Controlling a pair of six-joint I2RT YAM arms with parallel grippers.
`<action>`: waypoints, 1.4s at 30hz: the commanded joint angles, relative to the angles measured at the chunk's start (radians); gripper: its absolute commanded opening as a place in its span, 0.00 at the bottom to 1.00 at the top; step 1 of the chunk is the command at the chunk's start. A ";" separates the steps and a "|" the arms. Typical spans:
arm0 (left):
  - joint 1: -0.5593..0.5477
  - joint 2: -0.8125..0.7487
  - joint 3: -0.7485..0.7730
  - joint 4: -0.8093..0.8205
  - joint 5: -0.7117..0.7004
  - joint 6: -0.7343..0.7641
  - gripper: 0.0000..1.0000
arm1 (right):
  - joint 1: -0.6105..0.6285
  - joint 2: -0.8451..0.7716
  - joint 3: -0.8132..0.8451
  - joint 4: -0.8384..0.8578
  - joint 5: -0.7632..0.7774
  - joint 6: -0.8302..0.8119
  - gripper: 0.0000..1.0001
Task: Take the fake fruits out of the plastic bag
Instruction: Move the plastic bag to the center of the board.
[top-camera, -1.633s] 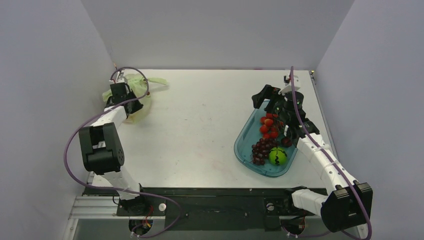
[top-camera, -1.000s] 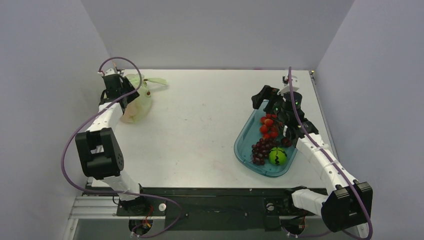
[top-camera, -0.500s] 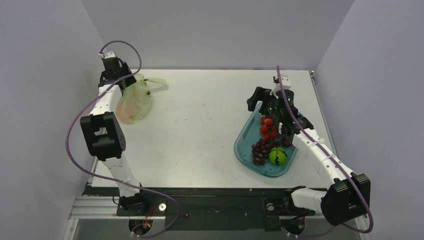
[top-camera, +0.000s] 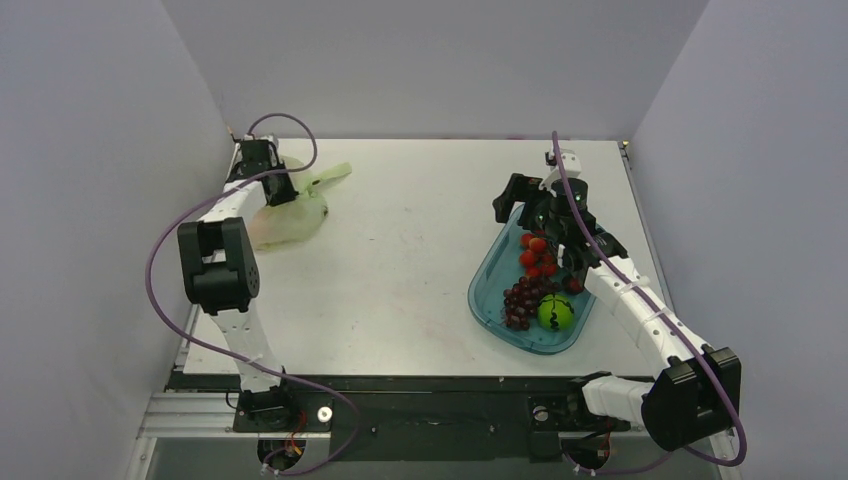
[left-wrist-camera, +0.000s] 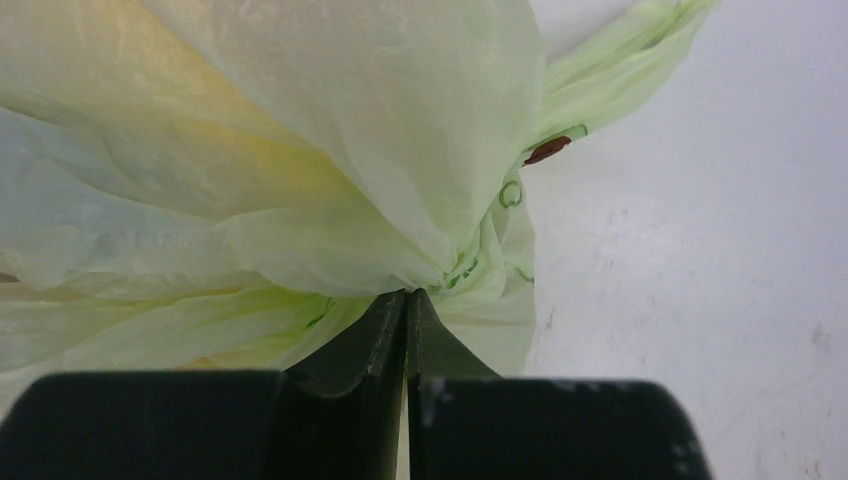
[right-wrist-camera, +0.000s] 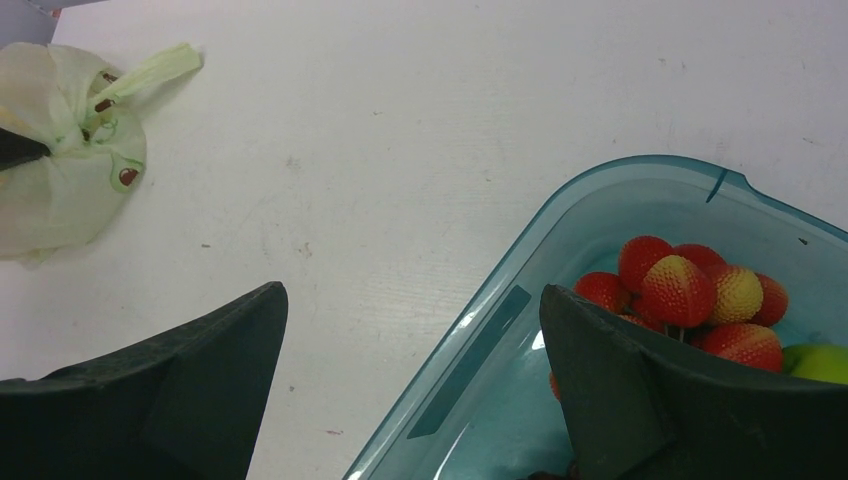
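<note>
Plastic bag (top-camera: 292, 216): lies at far-left of tabletop (top-camera: 400, 260), fake fruits (left-wrist-camera: 225, 140) a yellow blur inside. Left pincer (left-wrist-camera: 405, 312) clenched on its gathered film. Right pincer (right-wrist-camera: 410, 300) spread wide, grasping nothing, over blue tray (top-camera: 487, 300).

I see lab test cell: bare grey walls (top-camera: 430, 60) boxing white counter (top-camera: 400, 270), two robot arms (top-camera: 628, 292) bolted to metal frame (top-camera: 185, 412).

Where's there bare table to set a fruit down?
The wide middle of the table, between the plastic bag and the blue tray, is bare. The tray is crowded with grapes and red fruit, and the right gripper hangs over its far end.
</note>
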 joint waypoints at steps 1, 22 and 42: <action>-0.074 -0.145 -0.149 0.018 0.094 -0.037 0.00 | 0.001 -0.001 0.016 0.065 -0.020 -0.001 0.92; -0.636 -0.806 -0.817 0.196 0.054 -0.264 0.01 | 0.056 -0.028 0.003 0.088 -0.083 -0.029 0.92; -0.757 -0.963 -0.705 -0.022 -0.048 0.071 0.48 | 0.148 0.026 0.023 0.040 -0.062 0.095 0.93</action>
